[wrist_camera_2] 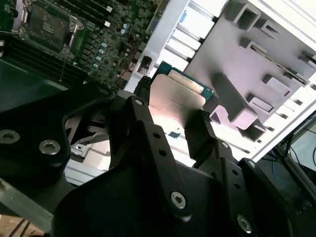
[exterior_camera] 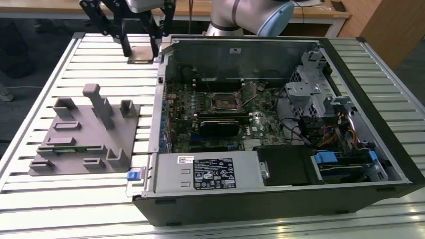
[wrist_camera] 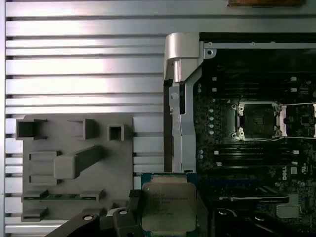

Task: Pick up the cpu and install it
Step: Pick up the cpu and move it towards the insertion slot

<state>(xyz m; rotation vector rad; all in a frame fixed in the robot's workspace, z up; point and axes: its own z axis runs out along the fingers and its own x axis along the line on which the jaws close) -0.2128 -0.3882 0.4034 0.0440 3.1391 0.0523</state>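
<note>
In the exterior view, the gripper hangs over the slatted table beside the open computer case, on the exterior view's left of it. Its two black fingers are pinching the cpu. A grey fixture block lies nearby on the table. In the second wrist view, the fingers clamp opposite edges of the cpu, pale metal top showing. In the first wrist view, the cpu is well apart from the motherboard socket inside the case.
</note>
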